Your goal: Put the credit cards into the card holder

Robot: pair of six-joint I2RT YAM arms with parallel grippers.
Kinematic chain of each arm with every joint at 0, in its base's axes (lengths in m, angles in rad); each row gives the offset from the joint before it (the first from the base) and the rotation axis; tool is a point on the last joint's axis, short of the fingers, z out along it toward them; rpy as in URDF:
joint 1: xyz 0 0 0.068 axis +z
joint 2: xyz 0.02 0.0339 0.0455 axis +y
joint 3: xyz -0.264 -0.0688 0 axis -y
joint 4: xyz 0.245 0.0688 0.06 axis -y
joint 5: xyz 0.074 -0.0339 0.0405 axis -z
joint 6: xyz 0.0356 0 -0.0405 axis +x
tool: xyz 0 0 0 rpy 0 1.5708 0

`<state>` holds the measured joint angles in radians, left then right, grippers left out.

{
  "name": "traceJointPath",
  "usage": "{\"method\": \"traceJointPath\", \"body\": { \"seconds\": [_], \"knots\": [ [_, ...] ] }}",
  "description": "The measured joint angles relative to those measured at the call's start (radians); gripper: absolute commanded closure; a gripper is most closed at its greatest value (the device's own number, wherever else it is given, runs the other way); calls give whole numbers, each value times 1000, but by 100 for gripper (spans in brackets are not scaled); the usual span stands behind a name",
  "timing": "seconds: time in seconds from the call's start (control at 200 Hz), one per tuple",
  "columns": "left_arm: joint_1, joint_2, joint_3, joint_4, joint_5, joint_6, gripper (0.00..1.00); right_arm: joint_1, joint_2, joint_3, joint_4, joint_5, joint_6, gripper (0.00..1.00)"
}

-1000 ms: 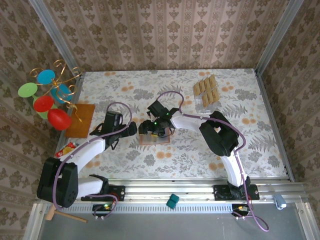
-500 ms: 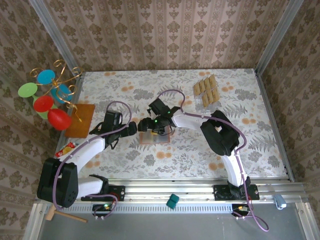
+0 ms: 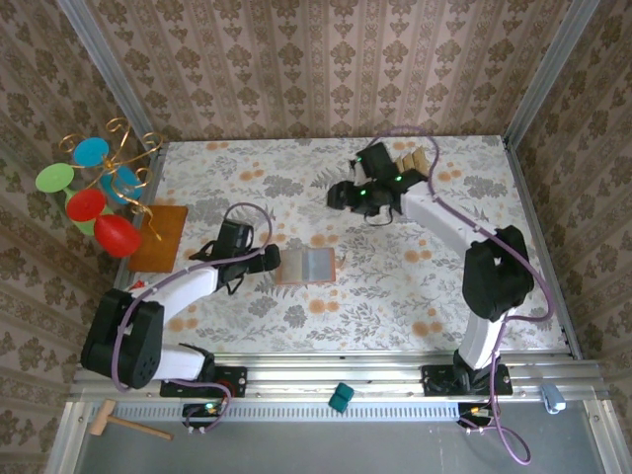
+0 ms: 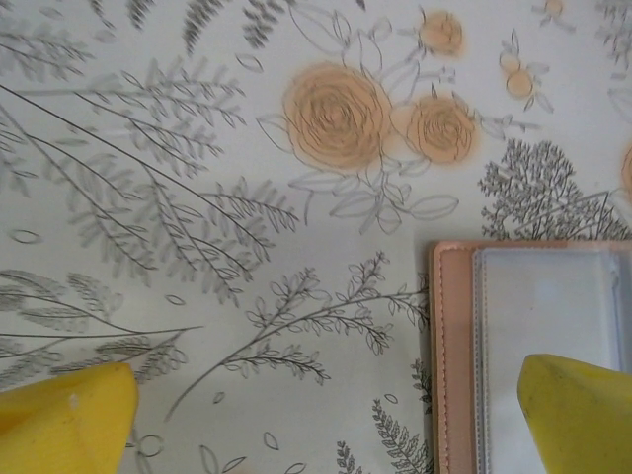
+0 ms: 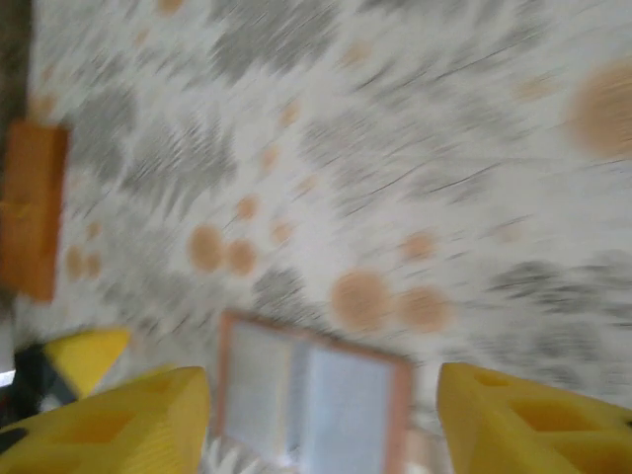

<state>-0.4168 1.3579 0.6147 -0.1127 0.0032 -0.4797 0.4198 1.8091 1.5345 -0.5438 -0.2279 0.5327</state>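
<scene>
Counter (image 3: 395, 296): floral-print cloth, walled on three sides.
Card holder (image 3: 306, 267): lies opened flat near the counter's middle, grey lining and clear pockets facing up, salmon-brown border round the edge. Whether any pocket is loaded cannot be told.
Credit cards (image 3: 415, 160): tan group at the far right of the counter, partly hidden by the right arm's wrist; well apart from the card holder.
Left claw (image 3: 269, 259): low over the counter, just beside the card holder's left edge. Released; in the left wrist view the yellow fingers (image 4: 69, 425) stand wide apart, one tip over bare cloth, the other over the holder's clear pocket. Contact with the holder cannot be told.
Right claw (image 3: 339, 196): raised over the far half of the counter, beside the credit cards, pointing toward the centre. Released, nothing between its fingers (image 5: 533, 425); this wrist view is blurred.
Mat (image 3: 158, 237): flat, orange-brown, at the left edge.
Ornament (image 3: 94, 188): coloured discs on gold wire, by the mat.
</scene>
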Motion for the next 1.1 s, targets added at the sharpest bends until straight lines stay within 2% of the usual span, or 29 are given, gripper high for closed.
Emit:
{"method": "traceJointPath", "body": {
  "seconds": [0.07,0.205,0.35,0.555,0.73,1.1],
  "knots": [
    [-16,25,5,4,-1,0,0,-53,0,40,-65,75,-55,51],
    [-28,53,23,13,-3,-1,0,-128,37,151,-190,230,-148,54],
    [-28,56,33,21,-3,-3,0,-136,139,283,-277,355,-224,60],
    [-28,57,33,35,-3,-11,0,-133,301,390,-365,493,-301,61],
    [-28,57,33,40,-3,-12,0,-145,365,422,-409,544,-331,63],
    [-28,69,33,48,-3,-11,0,-180,375,434,-425,557,-344,65]
  ]
}}
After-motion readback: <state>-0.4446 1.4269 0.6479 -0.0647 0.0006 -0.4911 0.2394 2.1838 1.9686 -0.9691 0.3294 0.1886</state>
